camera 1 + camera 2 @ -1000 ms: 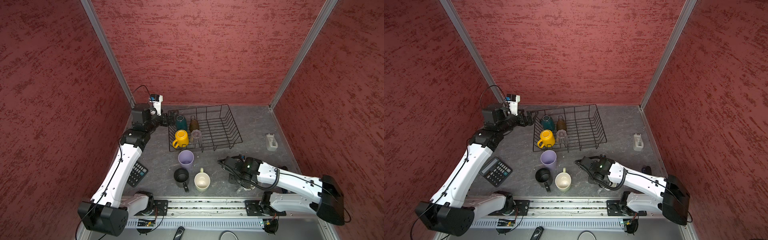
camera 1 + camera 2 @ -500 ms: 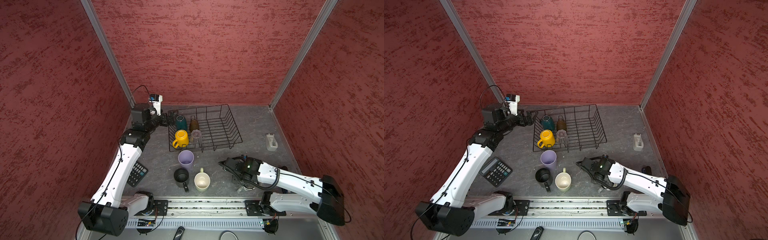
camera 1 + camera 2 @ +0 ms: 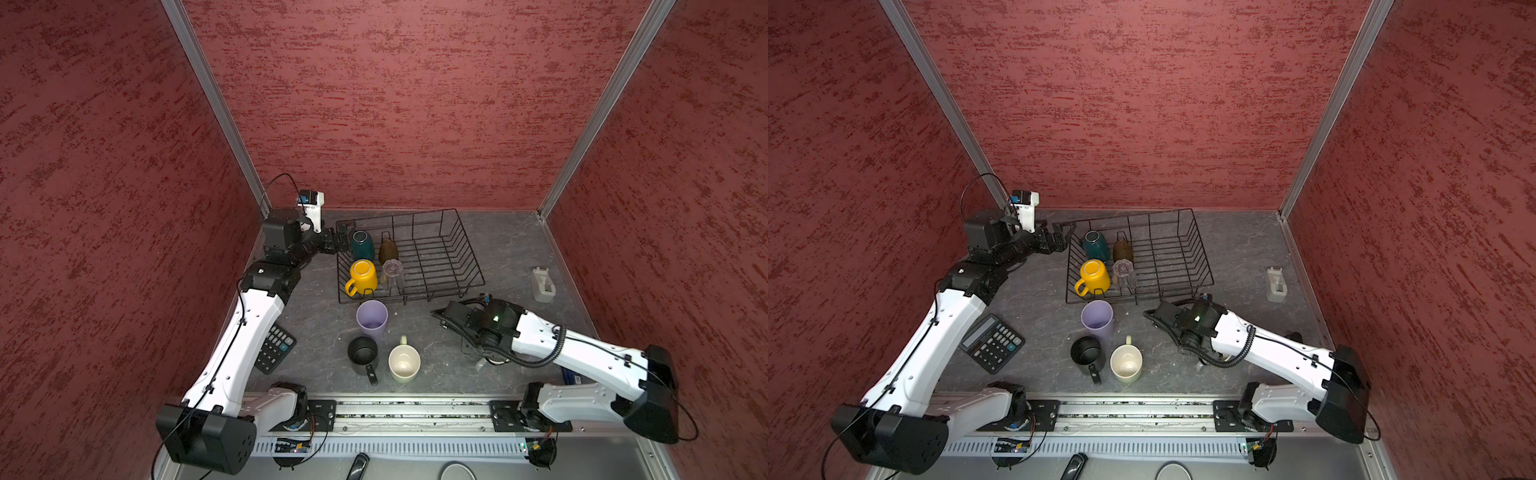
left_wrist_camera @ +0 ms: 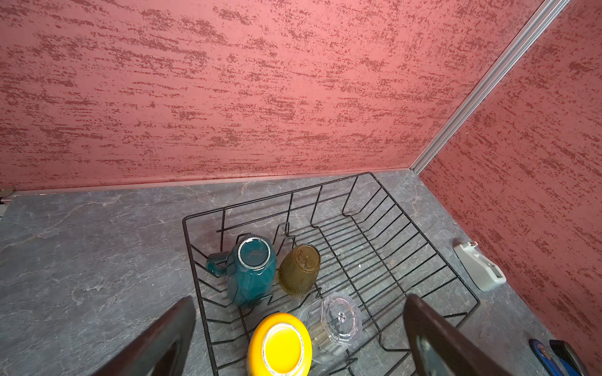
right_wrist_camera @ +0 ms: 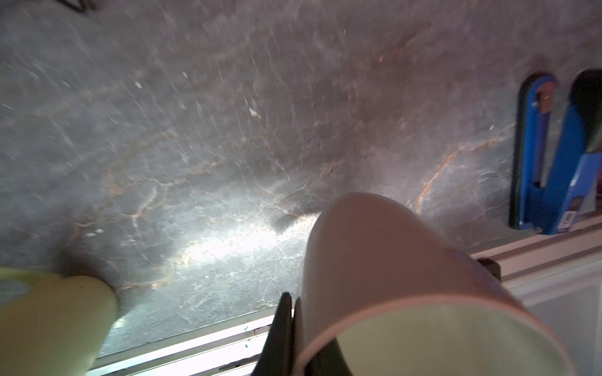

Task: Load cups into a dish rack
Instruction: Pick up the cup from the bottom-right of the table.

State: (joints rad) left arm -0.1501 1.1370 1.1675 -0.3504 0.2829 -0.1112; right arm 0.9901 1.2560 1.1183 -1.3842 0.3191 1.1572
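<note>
The black wire rectangular dish rack (image 3: 461, 249) is standing at the back, with the left gripper (image 4: 299, 299) hovering beside it, jaws apart. The right gripper (image 5: 294, 306) is clamping the rim of the pale grey ceramic mug (image 5: 391, 260) near the front rail. The rack is lying ahead of it, leftward.

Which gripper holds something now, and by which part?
The right gripper pinches the grey mug by its rim; the left gripper holds nothing.

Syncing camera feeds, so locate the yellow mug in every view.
Top view: yellow mug bottom up in the dish rack's front left corner.
Top view: yellow mug, same corner.
Left wrist: yellow mug, base towards the camera, cut by the picture's edge.
Right wrist: not in it.
Shared landmark, where the mug shows: the clear ribbed glass right beside it.
</note>
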